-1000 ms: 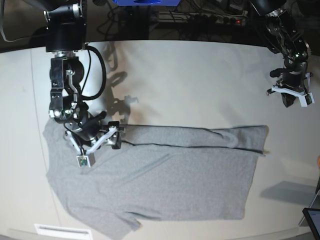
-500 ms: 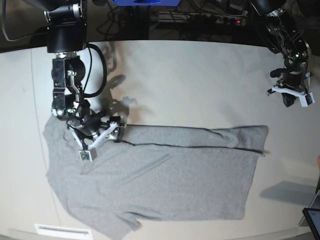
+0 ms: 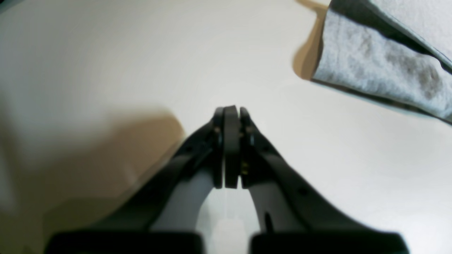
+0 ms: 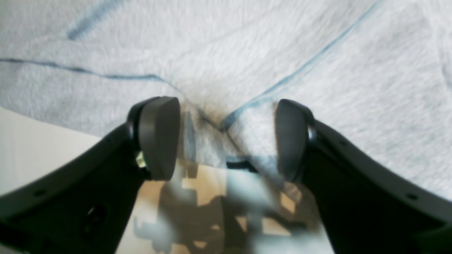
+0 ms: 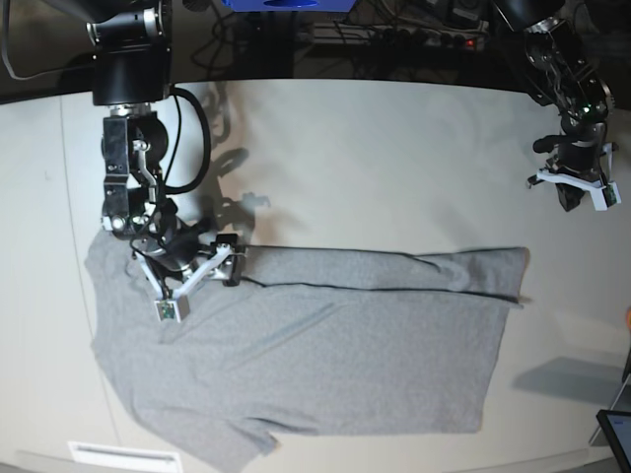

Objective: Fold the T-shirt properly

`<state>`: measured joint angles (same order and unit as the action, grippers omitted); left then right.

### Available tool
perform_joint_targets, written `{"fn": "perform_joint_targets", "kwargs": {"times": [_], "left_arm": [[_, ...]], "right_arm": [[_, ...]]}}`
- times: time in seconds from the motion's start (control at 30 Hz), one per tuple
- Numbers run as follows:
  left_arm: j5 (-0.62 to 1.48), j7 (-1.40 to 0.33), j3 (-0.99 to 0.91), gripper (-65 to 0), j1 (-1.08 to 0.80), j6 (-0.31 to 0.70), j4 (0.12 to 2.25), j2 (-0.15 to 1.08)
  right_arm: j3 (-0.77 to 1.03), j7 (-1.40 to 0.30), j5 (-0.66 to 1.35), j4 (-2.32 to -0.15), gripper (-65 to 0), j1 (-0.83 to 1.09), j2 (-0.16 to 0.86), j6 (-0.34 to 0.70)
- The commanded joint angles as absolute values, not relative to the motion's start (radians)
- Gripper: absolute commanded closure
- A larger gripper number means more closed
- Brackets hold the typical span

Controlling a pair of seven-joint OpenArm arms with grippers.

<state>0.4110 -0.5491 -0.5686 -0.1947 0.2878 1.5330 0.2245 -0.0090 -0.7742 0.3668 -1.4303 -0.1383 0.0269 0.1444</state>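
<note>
Lying flat on the pale table, the heather-grey T-shirt fills the lower half of the base view, its plain side up, with a long folded strip along its upper edge running from 9 o'clock toward 3 o'clock. No lettering shows in any view. Right gripper: at 9 o'clock of the base view, low over the left end of that folded strip, jaws spread. In the right wrist view the right gripper's pads stand wide apart, with creased grey cloth and converging seam lines between and beyond them; whether the pads touch the fabric cannot be told. Left gripper: at 2 o'clock of the base view, over bare table and well apart from the shirt. In the left wrist view its fingers are pressed together with nothing between them, and a corner of the T-shirt's folded edge appears at 1 o'clock.
</note>
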Motion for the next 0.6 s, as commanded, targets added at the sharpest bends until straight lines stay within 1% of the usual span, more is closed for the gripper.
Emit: {"fn": "perform_joint_targets", "kwargs": {"times": [0.0,0.07,0.13,0.17,0.3,0.33,0.37,0.4,0.47,0.5,0.57], "left_arm": [[0.415,-0.521,-0.573,0.0,-0.188,0.288,1.55,0.243],[0.415,-0.521,-0.573,0.0,-0.188,0.288,1.55,0.243],[0.415,-0.521,-0.573,0.0,-0.188,0.288,1.549,0.243],[0.415,-0.521,-0.573,0.0,-0.188,0.288,1.549,0.243],[0.415,-0.521,-0.576,0.0,-0.189,0.288,1.549,0.245],[0.415,-0.521,-0.578,0.0,-0.189,0.288,1.549,0.246],[0.415,-0.521,-0.579,0.0,-0.189,0.288,1.549,0.246],[0.415,-0.521,-0.579,0.0,-0.189,0.288,1.549,0.248],[0.415,-0.521,-0.579,0.0,-0.191,0.288,1.549,0.248],[0.415,-0.521,-0.579,0.0,-0.189,0.288,1.549,0.248],[0.415,-0.521,-0.579,0.0,-0.189,0.288,1.549,0.248]], "right_arm": [[-0.012,-0.748,0.378,-1.445,-39.0,-0.162,0.025,0.148],[-0.012,-0.748,0.378,-1.445,-33.7,-0.162,0.022,0.148],[-0.008,-0.748,0.378,-1.432,-29.6,-0.163,0.008,0.15],[-0.008,-0.748,0.378,-1.423,-28.4,-0.173,0.007,0.15],[-0.012,-0.743,0.378,-1.369,-27.7,-0.189,0.004,0.15],[-0.012,-0.736,0.378,-1.366,-26.7,-0.194,0.001,0.15],[-0.012,-0.725,0.378,-1.362,-23.4,-0.194,-0.005,0.15],[-0.012,-0.72,0.378,-1.362,-18.7,-0.194,-0.005,0.15],[-0.008,-0.72,0.378,-1.362,-4.9,-0.197,-0.007,0.15],[-0.008,-0.723,0.378,-1.362,-0.4,-0.197,-0.007,0.15],[-0.012,-0.725,0.378,-1.362,-0.4,-0.199,-0.007,0.15]]}}
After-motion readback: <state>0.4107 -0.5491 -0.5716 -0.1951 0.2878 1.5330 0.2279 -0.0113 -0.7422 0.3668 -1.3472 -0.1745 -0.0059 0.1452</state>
